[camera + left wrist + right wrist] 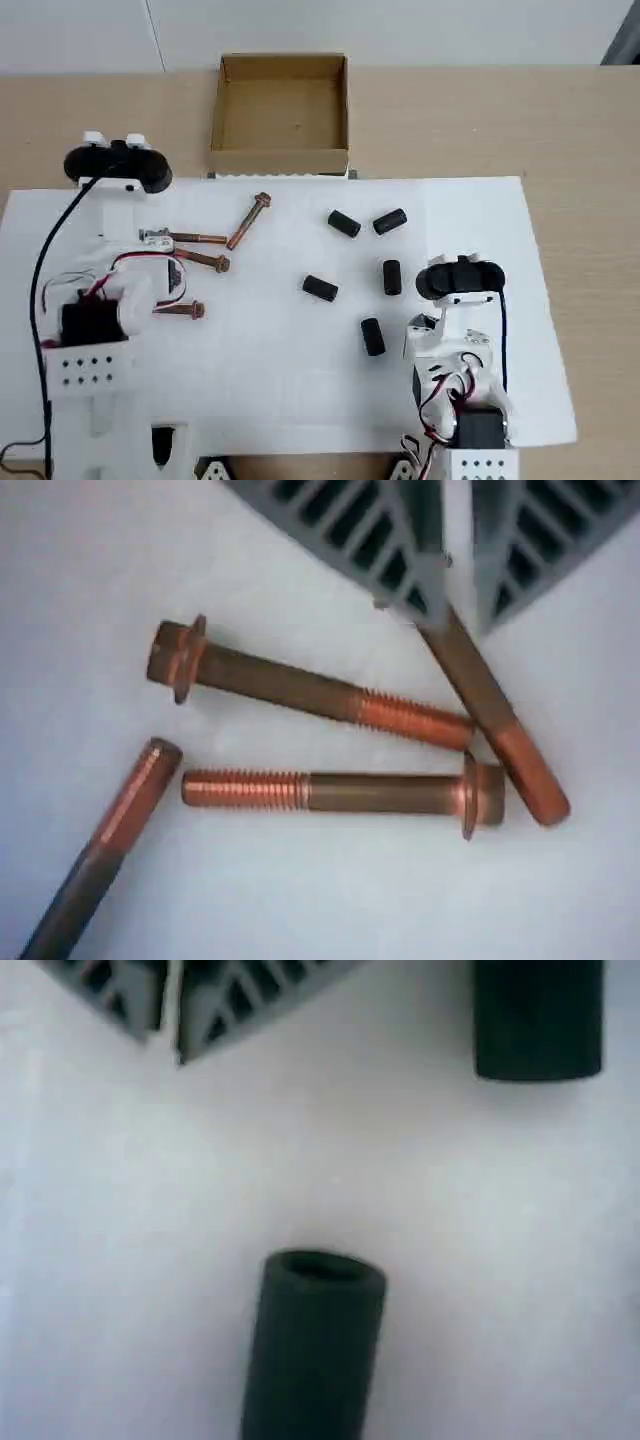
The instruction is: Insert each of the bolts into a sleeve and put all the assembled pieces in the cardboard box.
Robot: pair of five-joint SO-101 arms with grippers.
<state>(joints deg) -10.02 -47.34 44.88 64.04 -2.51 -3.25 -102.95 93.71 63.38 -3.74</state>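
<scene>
There are four copper-coloured bolts [205, 262]. One [495, 730] lies at the tip of the left gripper [450, 600], two [300, 685] [340, 792] lie just beside that tip, and one [185, 310] lies farther out ahead of it.

There are five black sleeves [320, 288]. Two [372, 336] [391, 277] are near the right gripper [170, 1045], and three [343, 224] [390, 221] are farther out ahead of it.

There is one cardboard box [283, 158], well apart from both grippers and beyond them.

There are two arms [100, 310] [460, 390], each with one gripper, and one white sheet [270, 380] lies under them.
</scene>
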